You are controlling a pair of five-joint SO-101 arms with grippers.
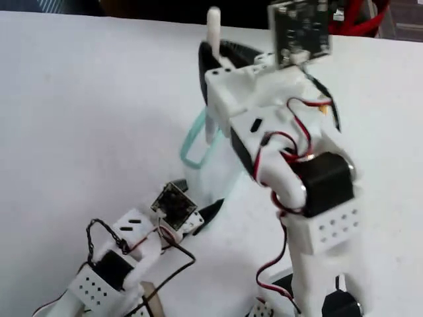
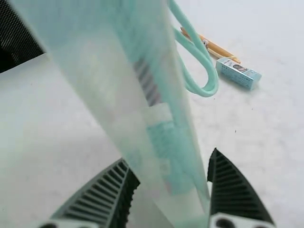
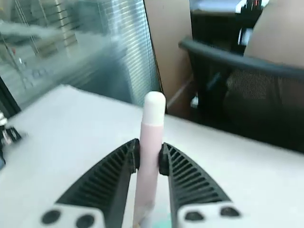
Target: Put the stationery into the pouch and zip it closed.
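Left wrist view showed the left pincer [image 2: 169, 159] closed on the pouch [image 2: 118, 71], its two ribbed black jaws pressed against either side of the translucent teal material, which rose tilted between them. A teal loop strap [image 2: 199, 71] hung from the pouch's edge. Beyond the strap, a pencil [image 2: 216, 46] and a small blue box [image 2: 239, 72] lay on the white bench [image 2: 266, 142]. The box sat just beside the pencil's end, though whether they touched could not be told, and both were well apart from the pincer. Right wrist view showed the right pincer [image 3: 149, 148] gripping a pink pen [image 3: 152, 128] with a white cap. Its jaws were clamped on the barrel below the cap, and the pen stood upright. Past the bench's edge behind it were a black chair [image 3: 228, 66] and window blinds [image 3: 95, 42]. In the high view, the right arm stood over the middle of the bench with the pen held cap up at the far end of the pouch. The left arm lay low at the near left, its pincer at the pouch's near edge. The pouch sat between the two arms, with the strap on its left side. Whether the pen's lower end was inside the pouch could not be told.
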